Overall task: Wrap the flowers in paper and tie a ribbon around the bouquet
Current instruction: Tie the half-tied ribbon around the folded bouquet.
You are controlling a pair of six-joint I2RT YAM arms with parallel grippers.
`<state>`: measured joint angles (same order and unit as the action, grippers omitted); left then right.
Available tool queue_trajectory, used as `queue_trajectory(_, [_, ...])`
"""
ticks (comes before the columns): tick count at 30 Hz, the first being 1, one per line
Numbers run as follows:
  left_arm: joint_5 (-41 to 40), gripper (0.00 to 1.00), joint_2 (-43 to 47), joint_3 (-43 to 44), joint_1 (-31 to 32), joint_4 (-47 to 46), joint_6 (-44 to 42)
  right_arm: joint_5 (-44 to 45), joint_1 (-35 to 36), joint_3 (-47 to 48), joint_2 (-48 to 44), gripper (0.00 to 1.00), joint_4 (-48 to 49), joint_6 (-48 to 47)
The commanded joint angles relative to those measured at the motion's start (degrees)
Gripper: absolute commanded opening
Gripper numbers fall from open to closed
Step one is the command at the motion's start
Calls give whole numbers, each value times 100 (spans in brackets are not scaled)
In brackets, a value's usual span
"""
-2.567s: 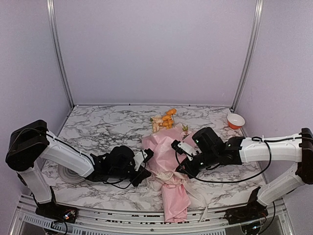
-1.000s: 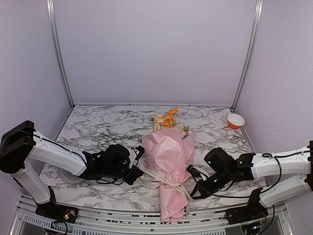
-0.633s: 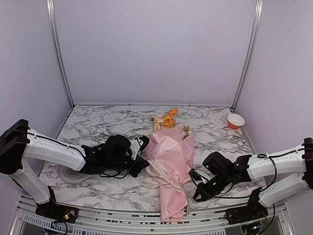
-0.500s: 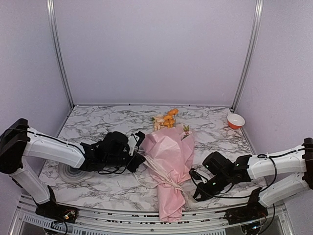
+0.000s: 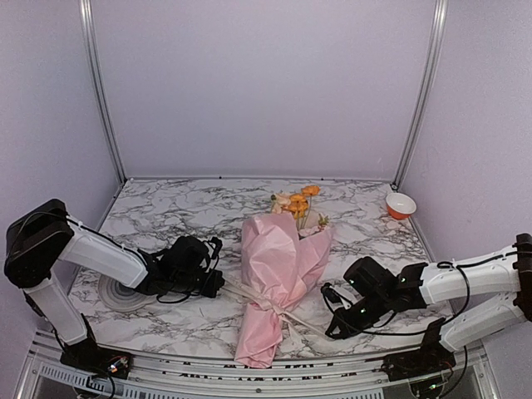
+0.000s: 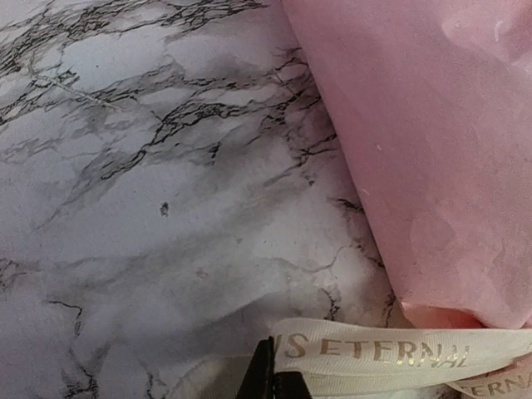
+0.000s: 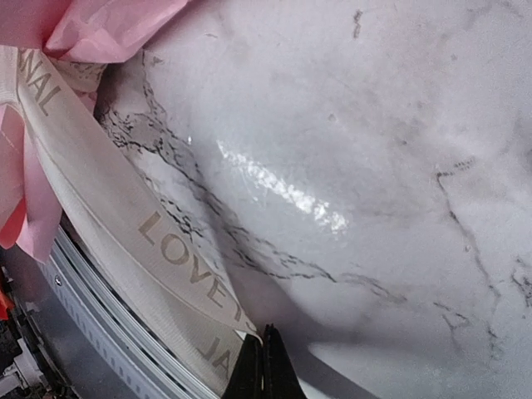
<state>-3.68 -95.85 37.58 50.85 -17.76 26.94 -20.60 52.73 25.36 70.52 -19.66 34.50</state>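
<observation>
- Bouquet (image 5: pixel 274 278): a cone of pale pink, matte, crinkly paper (image 6: pixel 432 150) round a bunch of artificial flowers (image 5: pixel 299 202). It lies flat at the middle of the white-and-grey marbled table (image 5: pixel 166 216).
- Its narrow end points to the near edge and leans a little left, reaching just over that edge. The wide end opens toward the far edge.
- Orange and pale blossoms with some green leaf stick out of the wide end. The stems are partly hidden inside the paper.
- The paper is pinched in tight low down, with a short flared tail below the pinch.
- A long narrow cream-white ribbon (image 6: pixel 374 353) with gold lettering crosses the bouquet at the pinch. One strand runs left and one runs right along the table.
- Left arm (image 5: pixel 100 253): low over the table, left of the bouquet. Its jaws are together, clamped on the ribbon's left strand just beside the paper.
- Right arm (image 5: pixel 457 278): low, right of the bouquet, near the near edge. Its jaws are together, clamped on the ribbon's right strand.
- A small red-and-white bowl (image 5: pixel 401 204) sits at the far right corner.
- A round grey ringed disc (image 5: pixel 116 293) lies near the left edge, partly under the left arm.
</observation>
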Motion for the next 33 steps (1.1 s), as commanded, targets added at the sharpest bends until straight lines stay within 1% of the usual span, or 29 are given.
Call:
queue_trajectory(1, [-225, 0, -206, -130, -163, -117, 377, 567, -30, -231, 144, 0, -548, 25])
queue_trajectory(11, [-274, 0, -294, -352, -317, -231, 485, 651, -35, -455, 99, 0, -549, 334])
queue_trajectory(21, [-263, 0, -206, -523, -462, -334, 480, 1068, -34, -554, -440, 0, -780, 650])
queue_trajectory(33, [-242, 0, -149, -813, -567, -425, 612, 1147, -35, -678, -350, 0, -703, 680])
